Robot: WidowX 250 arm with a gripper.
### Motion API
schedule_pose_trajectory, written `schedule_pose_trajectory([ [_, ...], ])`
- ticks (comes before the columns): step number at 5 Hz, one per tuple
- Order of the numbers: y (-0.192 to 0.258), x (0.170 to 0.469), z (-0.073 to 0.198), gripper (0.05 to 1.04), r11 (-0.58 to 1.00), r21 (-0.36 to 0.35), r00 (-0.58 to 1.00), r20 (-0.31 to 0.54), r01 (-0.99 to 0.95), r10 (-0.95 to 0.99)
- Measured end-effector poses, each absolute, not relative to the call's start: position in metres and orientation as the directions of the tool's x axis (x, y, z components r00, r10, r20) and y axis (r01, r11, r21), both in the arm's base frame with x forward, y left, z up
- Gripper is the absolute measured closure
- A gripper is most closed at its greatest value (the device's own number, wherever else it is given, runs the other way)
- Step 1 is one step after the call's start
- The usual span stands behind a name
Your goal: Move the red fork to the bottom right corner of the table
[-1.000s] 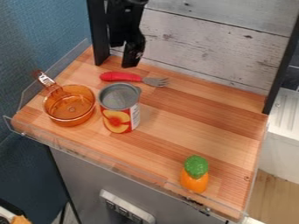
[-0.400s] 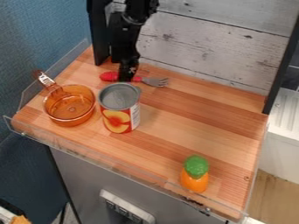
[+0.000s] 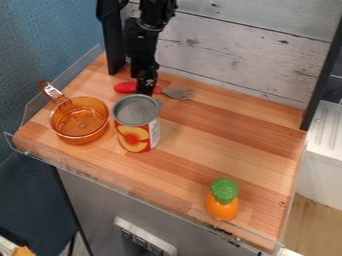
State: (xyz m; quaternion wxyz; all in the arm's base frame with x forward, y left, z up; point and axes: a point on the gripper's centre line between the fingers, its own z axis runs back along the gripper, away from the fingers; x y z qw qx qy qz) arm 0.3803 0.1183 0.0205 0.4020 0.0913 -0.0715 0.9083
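Crosswise at the narrow black gripper lay the slim red-handled, grey-tined fork, tines rightward (gripper open or closed, I couldn't tell).

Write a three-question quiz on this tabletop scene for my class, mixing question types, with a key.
1. Multiple choice: What stands just right of the amber pan in the picture? A) a mug B) a can C) a bottle
2. True or false: The gripper is at the red fork, by its handle rather than its tines.
3. Fill in: Below its green top, the small toy is coloured ____.

Key: 1 B; 2 true; 3 orange
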Motion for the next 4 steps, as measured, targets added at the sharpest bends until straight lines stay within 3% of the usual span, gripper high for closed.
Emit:
schedule_pose_trajectory([
  [3, 0.122, 0.385, 0.003, 0.118, -0.648, -0.04, -0.649, 0.09, -0.76, 0.755],
  [4, 0.123, 0.382, -0.002, 0.391, -0.676, -0.052, -0.678, 0.043, -0.735, 0.734],
])
